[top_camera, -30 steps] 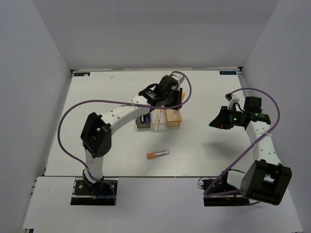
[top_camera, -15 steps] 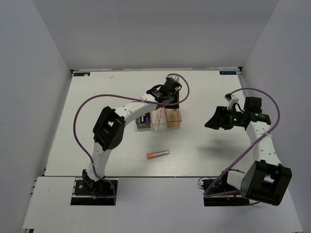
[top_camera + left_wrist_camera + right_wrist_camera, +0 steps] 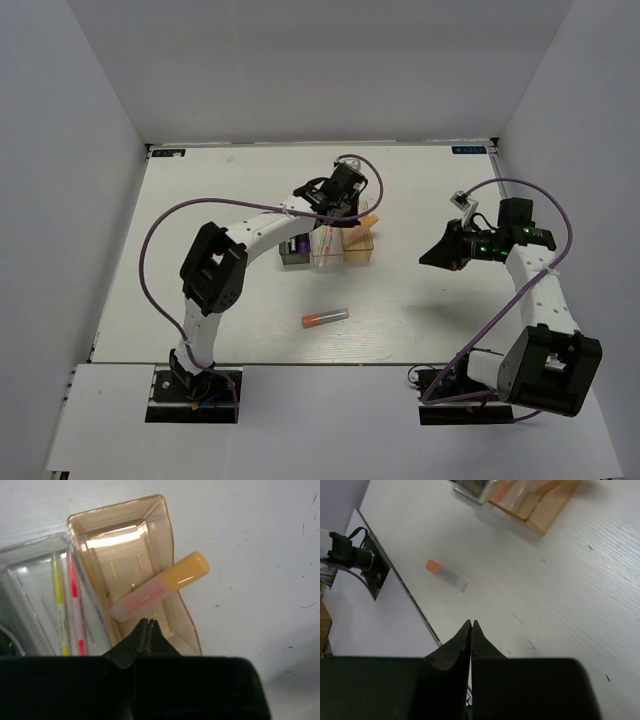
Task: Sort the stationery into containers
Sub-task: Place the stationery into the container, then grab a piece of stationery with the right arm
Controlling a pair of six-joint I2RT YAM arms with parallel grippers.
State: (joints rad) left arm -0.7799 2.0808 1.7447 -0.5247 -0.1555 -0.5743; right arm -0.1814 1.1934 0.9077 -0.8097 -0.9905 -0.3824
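The orange-tan bin holds one orange-pink tube that lies slantwise, its orange cap hanging out over the bin's right rim. My left gripper is shut and empty just above that bin; from above it hovers over the row of bins. The clear bin holds a yellow pen and a pink pen. The dark grey bin holds a purple-capped marker. A second tube lies on the table, also in the right wrist view. My right gripper is shut and empty, raised right of the bins.
The three bins stand side by side mid-table, the orange-tan bin on the right. The left arm's purple cable arcs over the table's left half. White walls enclose the table on three sides.
The left gripper has shifted slightly over the bins, and the tube's orange cap now sticks out past the orange-tan bin's right rim. The right gripper has moved a little to the left.
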